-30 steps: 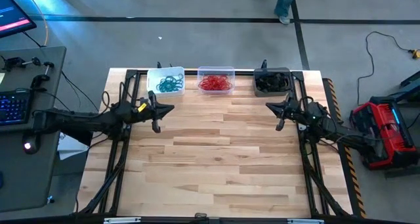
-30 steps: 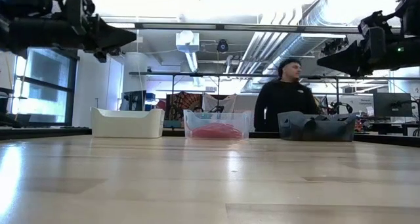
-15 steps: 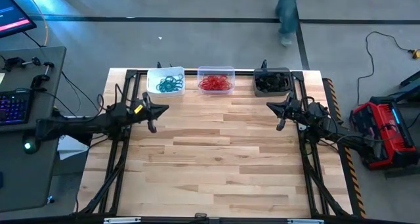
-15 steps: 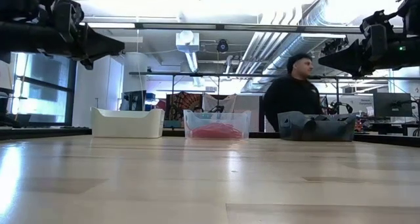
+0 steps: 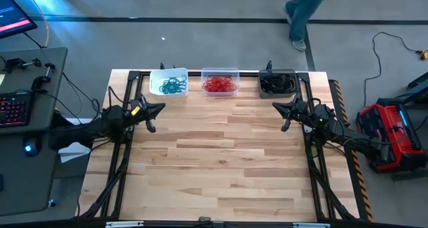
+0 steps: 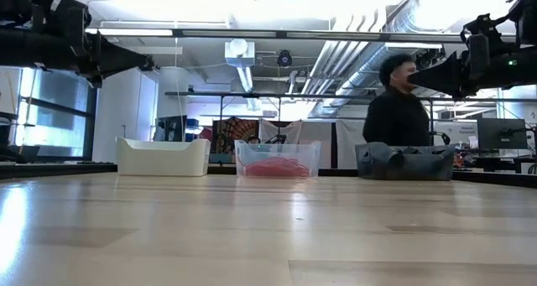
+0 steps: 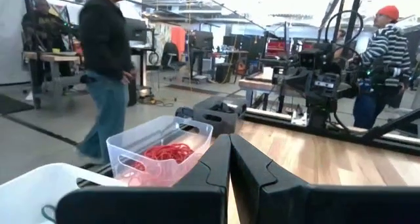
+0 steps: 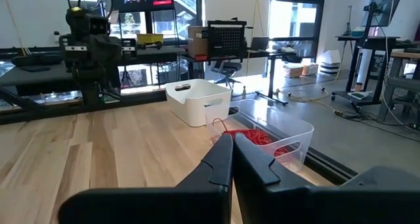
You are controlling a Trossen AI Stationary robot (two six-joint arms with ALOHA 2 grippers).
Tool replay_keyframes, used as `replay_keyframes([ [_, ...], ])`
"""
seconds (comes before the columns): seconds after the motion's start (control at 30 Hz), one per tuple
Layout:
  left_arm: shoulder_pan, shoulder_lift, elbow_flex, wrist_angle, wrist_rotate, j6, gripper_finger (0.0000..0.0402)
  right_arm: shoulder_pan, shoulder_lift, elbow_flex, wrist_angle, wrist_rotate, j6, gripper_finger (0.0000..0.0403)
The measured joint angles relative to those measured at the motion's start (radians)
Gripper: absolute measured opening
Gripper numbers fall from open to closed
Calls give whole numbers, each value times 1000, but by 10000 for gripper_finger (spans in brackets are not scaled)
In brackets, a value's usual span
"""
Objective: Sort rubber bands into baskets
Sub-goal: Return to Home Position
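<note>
1. My left gripper (image 5: pixel 155 111) hangs above the left side of the bench (image 5: pixel 221 161) and my right gripper (image 5: pixel 282 111) above the right side. Both have their fingers pressed together and hold nothing.
2. The rubber bands lie along the far edge: teal bands (image 5: pixel 173 87) in the white basket (image 5: pixel 155 75), red bands (image 5: pixel 219 85) in the clear basket (image 5: pixel 220 71), dark bands (image 5: pixel 277 85) in the grey basket (image 5: pixel 277 73).
3. I see no loose bands, so I judge sorting finished and homing in hand.
4. Next I'd fold both arms to rest, well apart from the baskets.
</note>
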Motion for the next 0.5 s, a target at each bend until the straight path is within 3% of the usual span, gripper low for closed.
replay_keyframes([
  [0.5, 2, -1, 1, -30, -23, -62, 0, 0, 2, 0, 0, 2, 0, 0],
])
